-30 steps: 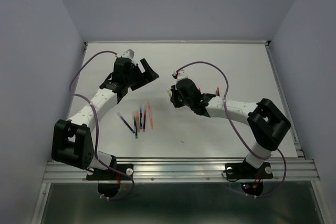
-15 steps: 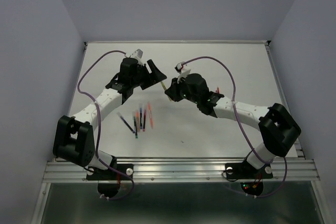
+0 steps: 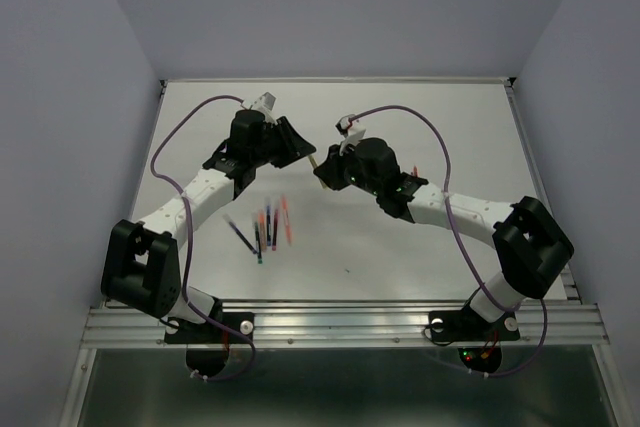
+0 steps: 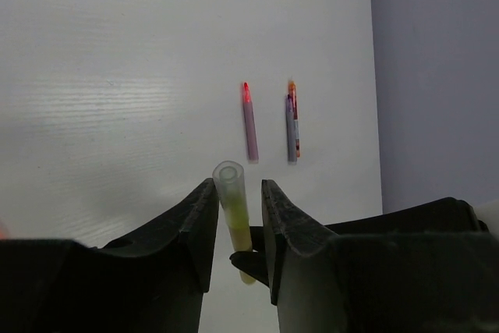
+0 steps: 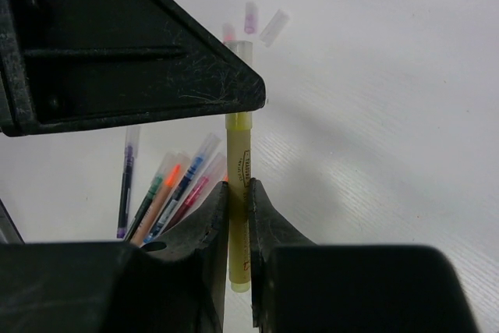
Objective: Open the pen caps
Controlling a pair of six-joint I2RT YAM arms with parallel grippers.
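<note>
White table point(image 3: 450, 117) (matte), pale lavender walls point(image 3: 350, 7); soft even light

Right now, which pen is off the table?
The yellow-green pen, gripped by the right hand, its clear cap between the left hand's fingers; the other pens lie on the table.

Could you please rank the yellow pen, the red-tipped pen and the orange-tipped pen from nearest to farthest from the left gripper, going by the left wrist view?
From the left gripper:
1. The yellow pen, right between its fingers.
2. The red-tipped pen, lying ahead, slightly to the right.
3. The orange-tipped pen, beside that one, further right.
</note>
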